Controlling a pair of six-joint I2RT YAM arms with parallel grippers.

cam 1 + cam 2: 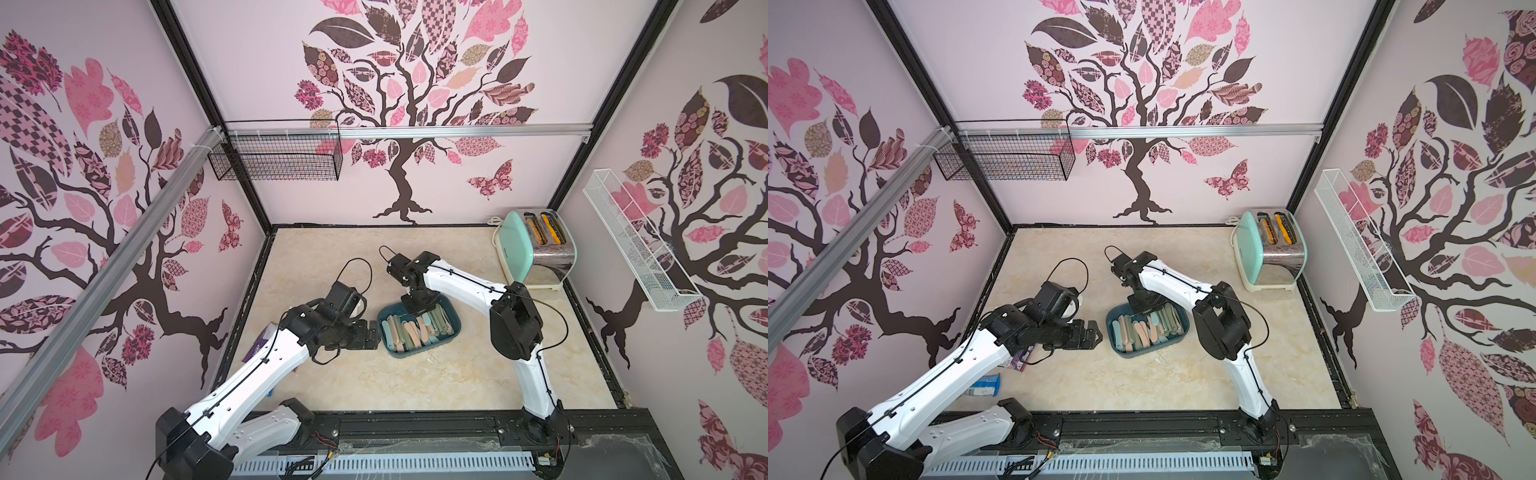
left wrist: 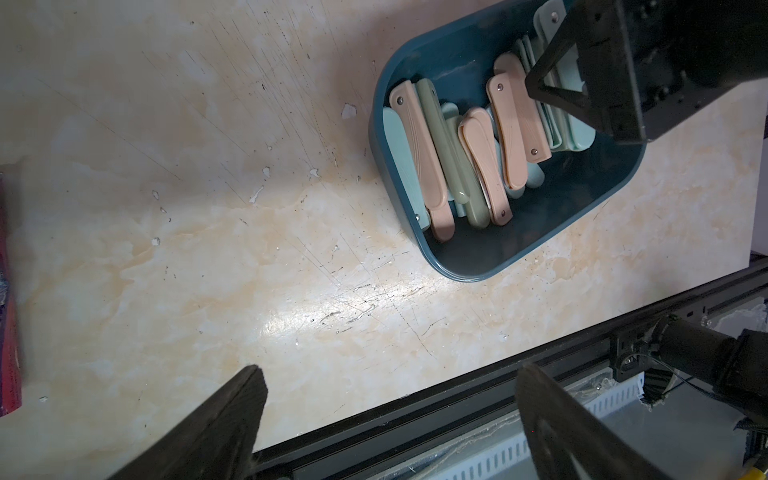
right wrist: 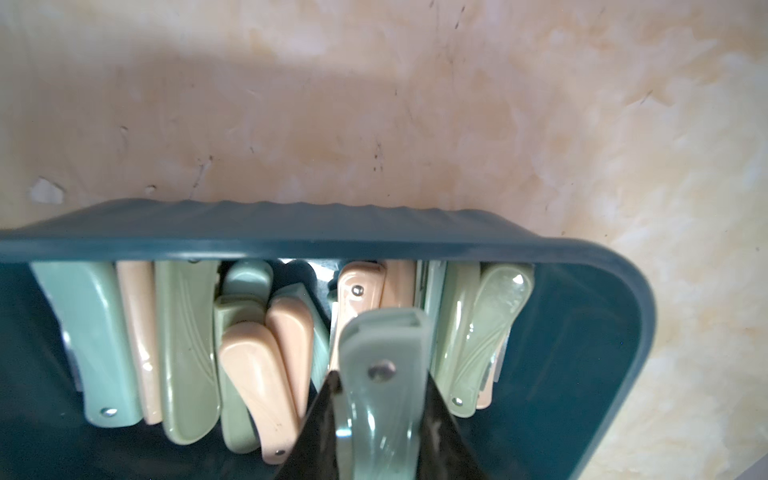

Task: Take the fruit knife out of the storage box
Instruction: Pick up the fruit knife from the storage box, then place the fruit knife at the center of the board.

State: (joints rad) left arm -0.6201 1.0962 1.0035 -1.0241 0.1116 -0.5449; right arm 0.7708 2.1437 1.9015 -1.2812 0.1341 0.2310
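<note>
The storage box [image 1: 417,354] [image 1: 1115,337], a dark teal tub, sits mid-table and holds several folded fruit knives in pink, olive and mint. In the right wrist view the box's rim [image 3: 291,245] runs across the picture. My right gripper [image 3: 380,374] [image 1: 419,308] reaches down into the box and is shut on a pale green fruit knife [image 3: 382,332], whose riveted end sticks out past the fingertips. My left gripper [image 1: 376,334] [image 2: 390,368] hangs open just left of the box [image 2: 457,266], with nothing between its fingers.
A mint and chrome toaster [image 1: 540,249] stands at the back right. A black wire basket [image 1: 274,160] hangs on the back wall and a white one [image 1: 636,241] on the right wall. A purple packet [image 1: 259,345] and a blue item [image 1: 984,386] lie under the left arm.
</note>
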